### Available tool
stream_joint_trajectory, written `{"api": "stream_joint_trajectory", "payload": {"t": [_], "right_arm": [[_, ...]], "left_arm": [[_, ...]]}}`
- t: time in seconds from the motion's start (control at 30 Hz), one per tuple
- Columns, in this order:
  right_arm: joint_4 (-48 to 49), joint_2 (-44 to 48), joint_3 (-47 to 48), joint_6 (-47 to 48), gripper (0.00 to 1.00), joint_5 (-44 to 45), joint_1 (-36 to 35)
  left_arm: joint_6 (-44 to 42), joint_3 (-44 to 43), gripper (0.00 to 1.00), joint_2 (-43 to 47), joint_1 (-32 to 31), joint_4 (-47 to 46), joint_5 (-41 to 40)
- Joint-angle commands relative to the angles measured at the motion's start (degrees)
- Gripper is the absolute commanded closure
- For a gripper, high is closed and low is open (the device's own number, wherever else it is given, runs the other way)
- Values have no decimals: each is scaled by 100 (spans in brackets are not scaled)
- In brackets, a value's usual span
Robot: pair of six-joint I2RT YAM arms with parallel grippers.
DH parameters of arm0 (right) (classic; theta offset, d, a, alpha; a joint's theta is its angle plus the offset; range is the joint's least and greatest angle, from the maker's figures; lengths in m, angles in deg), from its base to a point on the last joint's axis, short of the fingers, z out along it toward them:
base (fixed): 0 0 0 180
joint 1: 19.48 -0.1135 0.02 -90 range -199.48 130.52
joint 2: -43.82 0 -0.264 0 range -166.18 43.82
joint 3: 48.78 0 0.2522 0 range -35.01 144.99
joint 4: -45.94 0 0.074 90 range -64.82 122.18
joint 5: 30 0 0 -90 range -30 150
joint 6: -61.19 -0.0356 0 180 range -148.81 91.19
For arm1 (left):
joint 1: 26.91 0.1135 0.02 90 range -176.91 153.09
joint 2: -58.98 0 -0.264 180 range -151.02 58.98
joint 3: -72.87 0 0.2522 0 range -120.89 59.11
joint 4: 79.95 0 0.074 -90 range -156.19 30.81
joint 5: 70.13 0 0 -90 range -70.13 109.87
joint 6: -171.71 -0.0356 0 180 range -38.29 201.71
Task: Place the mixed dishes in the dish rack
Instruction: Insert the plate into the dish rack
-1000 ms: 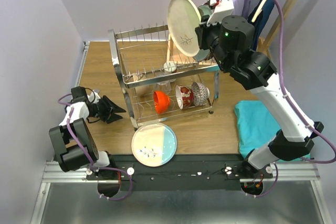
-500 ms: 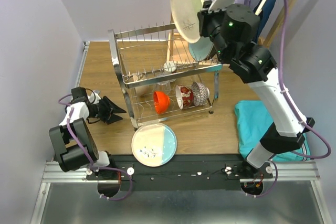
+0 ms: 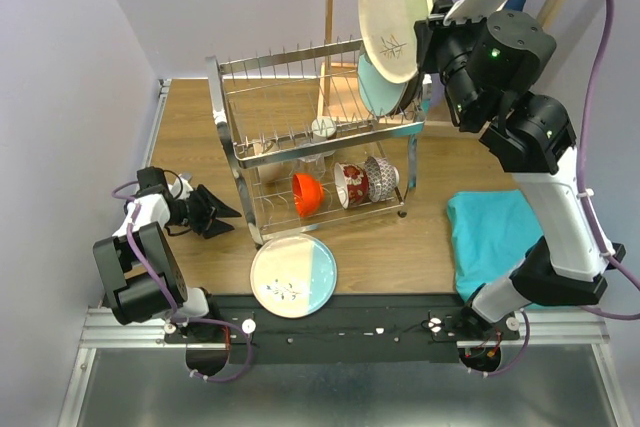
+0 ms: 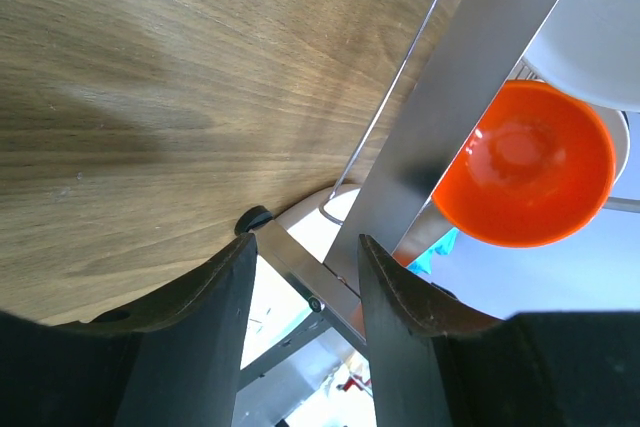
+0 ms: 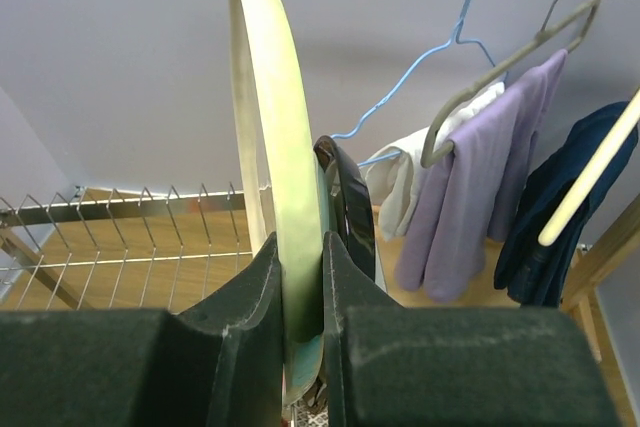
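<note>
The right pincer is clenched on the rim of the pale green plate, which hangs high at the upper right of the top view, above the right end of the dish rack. The plate stands on edge, its long axis near vertical and its face turned to the left. Compared with a second ago it sits higher and further right, uncovering a light blue plate that stands in the upper tier. The left pincer stays low over the counter at the left, released, grasping nothing.
</note>
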Motion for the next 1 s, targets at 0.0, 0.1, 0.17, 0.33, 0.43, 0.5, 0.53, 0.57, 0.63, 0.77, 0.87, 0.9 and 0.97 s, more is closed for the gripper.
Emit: {"api": "stream_joint_trajectory", "payload": {"t": [0.0, 0.1, 0.17, 0.33, 0.43, 0.5, 0.53, 0.57, 0.63, 0.77, 0.87, 0.9, 0.97], "right_arm": [[510, -21, 179, -686, 100, -10, -6], [343, -127, 241, -853, 100, 164, -6], [256, -136, 127, -915, 99, 279, -6], [-25, -100, -119, -1056, 99, 306, -15], [-96, -144, -155, -1021, 99, 525, -6], [-88, -171, -137, -995, 100, 631, -6], [-88, -223, -111, -986, 100, 640, -6], [-88, -232, -102, -934, 100, 623, -15], [-79, -276, -85, -863, 100, 684, -50], [-210, -329, -111, -986, 99, 535, -50], [-281, -347, -251, -1144, 99, 368, -59], [-281, -390, -295, -1161, 99, 376, -59], [-316, -434, -392, -1240, 99, 377, -59]], "left_arm": [[-66, -54, 46, 94, -13, 31, -80], [-74, 8, 46, 217, -13, 57, -106], [-74, 52, 46, 279, -5, 66, -124], [-22, 166, 45, 428, -13, -13, -142], [13, 236, 45, 516, -13, -48, -133], [48, 263, 45, 604, -13, -83, -142], [49, 306, 44, 622, -5, -92, -142], [66, 324, 44, 657, -13, -101, -142], [84, 394, 44, 736, -13, -144, -168], [110, 500, 44, 850, -5, -188, -194], [128, 518, 43, 877, -5, -197, -203], [128, 509, 43, 877, -5, -197, -203], [145, 500, 43, 877, -13, -180, -194]]}}
